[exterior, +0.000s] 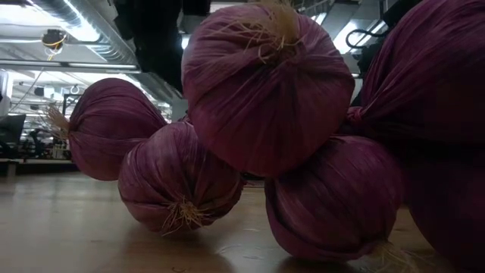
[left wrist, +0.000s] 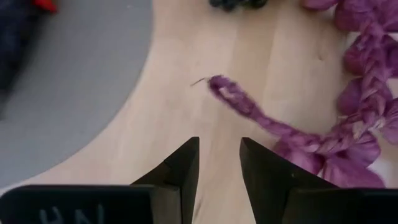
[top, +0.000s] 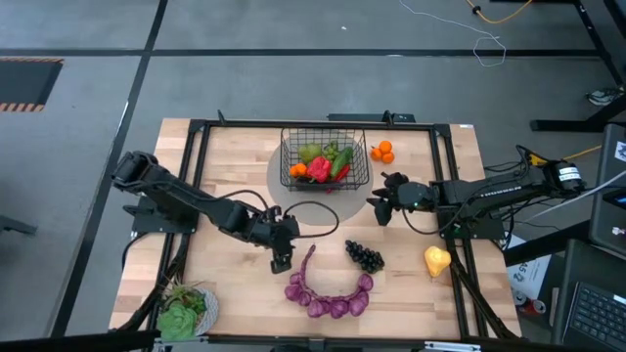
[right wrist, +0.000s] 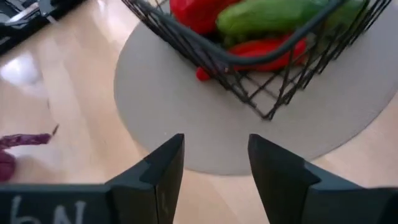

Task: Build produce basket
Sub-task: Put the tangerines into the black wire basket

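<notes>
The basket (top: 325, 156), a black wire-mesh box with flared sides and an open grid, sits on a round grey mat (top: 293, 200) toward the far middle of the pale wooden tabletop (top: 225, 284). Inside it lie glossy red peppers (top: 319, 169), a smooth green cucumber (top: 342, 160), a green pear (top: 310, 152) and a small orange piece (top: 298, 170) at the left side. Three oranges (top: 382, 152) rest just beside the basket's right wall. Nearer the front edge, a purple string of papery, ribbed bulbs (top: 331, 296) curves in an arc, its braided tail (left wrist: 249, 106) pointing toward the mat; dark grapes (top: 364, 256) cluster just right of it, and a yellow pear (top: 436, 260) lies farther right. A small plate with leafy greens (top: 186, 311) sits at the front left corner.

The left arm stretches low across the tabletop from the left, its pincer (left wrist: 219, 163) tipped down near the braid's tail, fingers narrowly parted and holding nothing. The right arm reaches in from the right, its pincer (right wrist: 214, 163) hovering over the mat's edge just off the basket's right corner, fingers moderately parted and empty.
</notes>
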Controlling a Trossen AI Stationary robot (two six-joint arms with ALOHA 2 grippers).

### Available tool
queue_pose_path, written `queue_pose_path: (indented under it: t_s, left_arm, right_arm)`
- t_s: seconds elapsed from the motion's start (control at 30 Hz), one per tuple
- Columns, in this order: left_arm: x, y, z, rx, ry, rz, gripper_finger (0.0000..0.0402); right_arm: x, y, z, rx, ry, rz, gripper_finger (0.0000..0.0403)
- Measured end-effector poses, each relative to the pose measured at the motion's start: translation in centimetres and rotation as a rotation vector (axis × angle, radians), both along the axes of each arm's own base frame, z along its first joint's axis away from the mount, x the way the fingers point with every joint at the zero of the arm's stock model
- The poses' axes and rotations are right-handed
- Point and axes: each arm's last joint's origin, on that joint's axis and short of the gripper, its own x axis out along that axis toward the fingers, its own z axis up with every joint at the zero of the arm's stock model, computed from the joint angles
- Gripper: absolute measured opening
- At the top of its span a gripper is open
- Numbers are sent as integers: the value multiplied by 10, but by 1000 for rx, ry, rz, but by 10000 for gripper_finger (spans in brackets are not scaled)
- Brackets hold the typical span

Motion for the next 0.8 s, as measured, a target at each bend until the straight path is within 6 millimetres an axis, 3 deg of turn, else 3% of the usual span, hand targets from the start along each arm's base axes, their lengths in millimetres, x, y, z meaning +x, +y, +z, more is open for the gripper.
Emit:
queue_pose_path:
  t_s: [0.13, 0.33, 0.57, 0.8]
  left_arm:
    - [-5, 2, 9, 22, -25, 19, 110]
    - [-6, 0, 9, 30, -29, 12, 110]
    - [-6, 0, 8, 33, -21, 10, 110]
    - [-6, 0, 8, 34, -19, 9, 110]
  right_arm:
    - [-4, -2, -3, -39, 60, -24, 181]
    - [-16, -15, 1, -128, 163, -230, 181]
    - [-16, -37, 36, -292, 123, -532, 181]
    - [-12, -75, 76, -322, 130, -586, 181]
